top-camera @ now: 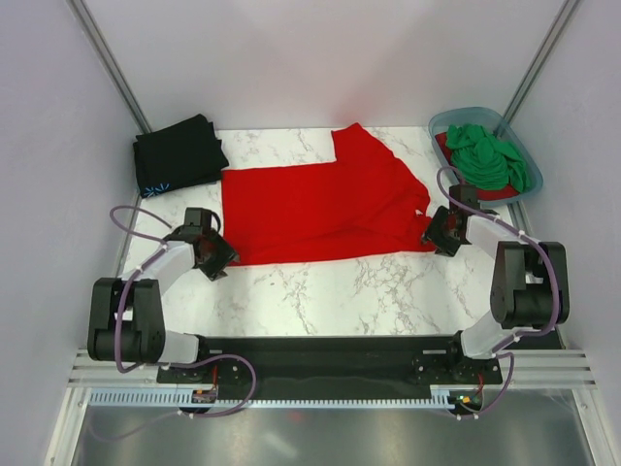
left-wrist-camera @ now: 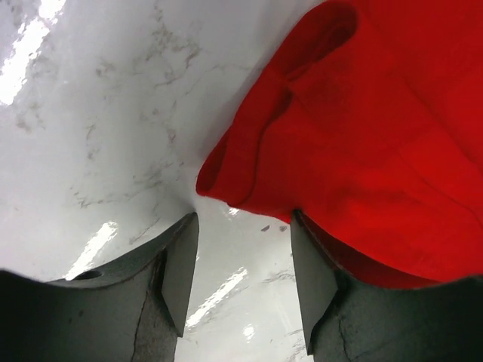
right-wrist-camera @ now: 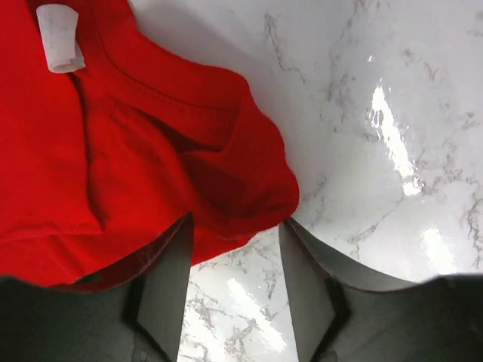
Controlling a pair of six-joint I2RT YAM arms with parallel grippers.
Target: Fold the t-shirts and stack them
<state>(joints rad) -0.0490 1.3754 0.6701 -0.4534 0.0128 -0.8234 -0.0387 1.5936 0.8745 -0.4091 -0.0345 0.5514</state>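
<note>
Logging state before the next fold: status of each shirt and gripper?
red t-shirt: folded in half lengthwise on table
black t-shirt: folded, far left
green t-shirt: crumpled in tub
second red t-shirt: bunched under it
left gripper: open
right gripper: open

It was a robotics lab cell: plain white panel walls on metal struts enclosed a white marble-patterned tabletop, with slotted aluminium rails in front.
</note>
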